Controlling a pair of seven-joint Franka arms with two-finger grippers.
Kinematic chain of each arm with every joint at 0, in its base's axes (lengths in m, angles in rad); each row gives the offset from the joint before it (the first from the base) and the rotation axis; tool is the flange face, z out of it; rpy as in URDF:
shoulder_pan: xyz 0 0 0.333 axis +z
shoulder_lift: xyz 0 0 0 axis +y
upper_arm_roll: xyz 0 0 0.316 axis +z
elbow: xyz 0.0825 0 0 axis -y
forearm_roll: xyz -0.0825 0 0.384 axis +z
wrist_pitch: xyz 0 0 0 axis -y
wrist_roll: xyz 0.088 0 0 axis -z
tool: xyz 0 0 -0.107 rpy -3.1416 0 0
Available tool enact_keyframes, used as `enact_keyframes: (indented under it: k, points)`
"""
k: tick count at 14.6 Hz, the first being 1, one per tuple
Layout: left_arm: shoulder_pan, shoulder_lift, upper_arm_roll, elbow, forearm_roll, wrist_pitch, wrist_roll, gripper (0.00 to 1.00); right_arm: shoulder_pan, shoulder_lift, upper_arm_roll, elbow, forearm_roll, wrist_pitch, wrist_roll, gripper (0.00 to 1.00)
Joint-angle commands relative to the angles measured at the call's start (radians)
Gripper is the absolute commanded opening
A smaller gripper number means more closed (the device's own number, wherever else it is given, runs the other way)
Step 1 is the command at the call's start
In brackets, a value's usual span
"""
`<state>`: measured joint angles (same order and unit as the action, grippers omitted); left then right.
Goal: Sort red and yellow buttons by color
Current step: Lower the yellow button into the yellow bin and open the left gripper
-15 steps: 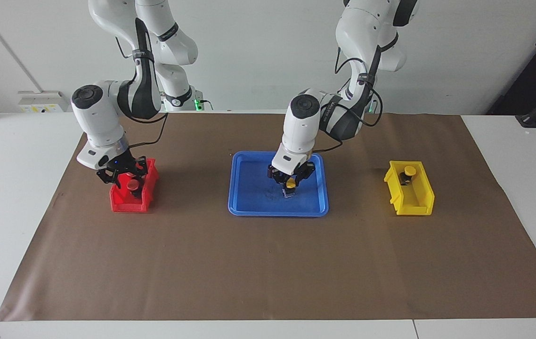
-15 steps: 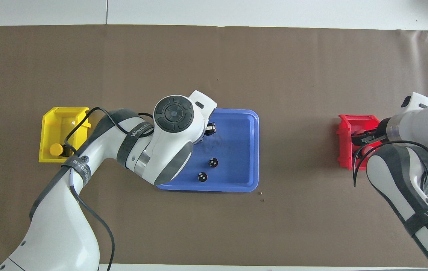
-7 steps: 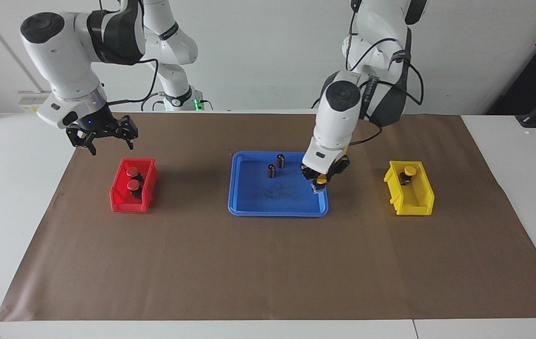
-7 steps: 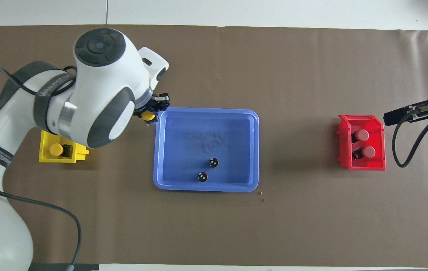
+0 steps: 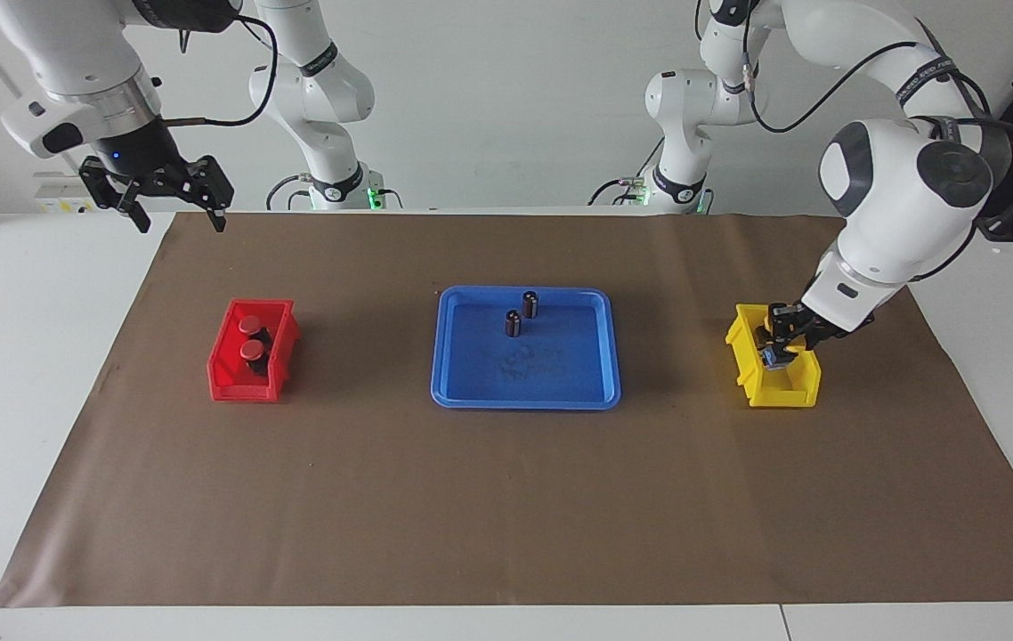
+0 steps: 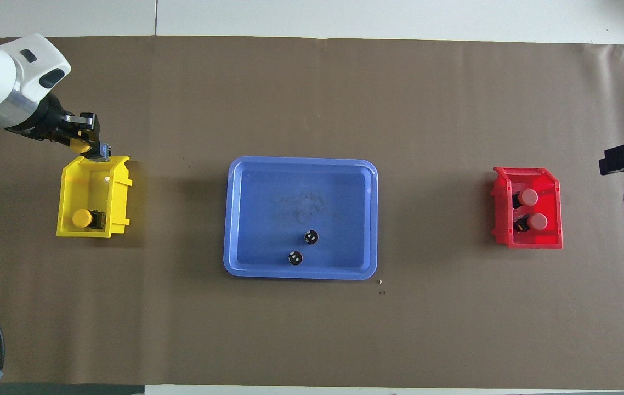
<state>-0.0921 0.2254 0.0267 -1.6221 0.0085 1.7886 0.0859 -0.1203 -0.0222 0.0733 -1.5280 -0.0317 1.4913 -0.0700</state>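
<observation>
My left gripper (image 5: 779, 345) is shut on a yellow button (image 6: 79, 145) and holds it over the yellow bin (image 5: 793, 392); in the overhead view (image 6: 86, 144) it is over the bin's end farther from the robots. Another yellow button (image 6: 83, 218) lies in the yellow bin (image 6: 119, 192). Two red buttons (image 5: 249, 325) (image 5: 251, 351) stand in the red bin (image 5: 226, 388); they also show in the overhead view (image 6: 528, 196) (image 6: 537, 221). My right gripper (image 5: 182, 219) is open and empty, raised high above the red bin.
A blue tray (image 5: 524, 402) lies mid-table with two dark capless cylinders (image 5: 530, 304) (image 5: 513, 322) at its end nearer the robots. A brown mat (image 5: 506, 499) covers the table. The red bin (image 6: 501, 208) sits toward the right arm's end.
My left gripper lifted the yellow button from the blue tray and carried it over the yellow bin. My right gripper rose almost straight up from the red bin.
</observation>
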Motion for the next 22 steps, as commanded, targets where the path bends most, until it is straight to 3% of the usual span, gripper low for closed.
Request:
enact_keyframes:
  k: [1,7,13,14,15,16,18,22]
  points:
    - [0.021,-0.089,-0.013,-0.192,0.01,0.138,0.058,0.01,-0.002,0.028,0.002,0.037,0.013,-0.031,0.015,1.0]
    - [0.037,-0.175,-0.011,-0.433,0.01,0.309,0.104,0.01,0.03,0.021,-0.023,0.026,-0.002,-0.054,0.013,1.0]
    - [0.054,-0.114,-0.013,-0.485,0.01,0.477,0.104,0.02,0.028,0.021,-0.021,0.023,-0.002,-0.055,0.006,1.0]
    - [0.055,-0.103,-0.011,-0.495,0.01,0.501,0.107,0.08,0.03,0.021,-0.021,0.023,-0.002,-0.055,0.007,1.0]
    - [0.055,-0.095,-0.013,-0.495,0.01,0.515,0.106,0.27,0.03,0.021,-0.018,0.023,-0.001,-0.055,0.007,1.0]
    - [0.055,-0.093,-0.013,-0.489,0.01,0.506,0.106,0.56,0.031,0.021,-0.017,0.023,-0.001,-0.055,0.007,1.0]
    - [0.054,-0.095,-0.011,-0.452,0.01,0.461,0.104,0.65,0.031,0.021,-0.014,0.022,-0.002,-0.046,0.007,1.0]
    - [0.051,-0.093,-0.013,-0.254,0.008,0.223,0.103,0.77,0.033,0.021,-0.01,0.022,0.013,-0.055,0.012,1.0]
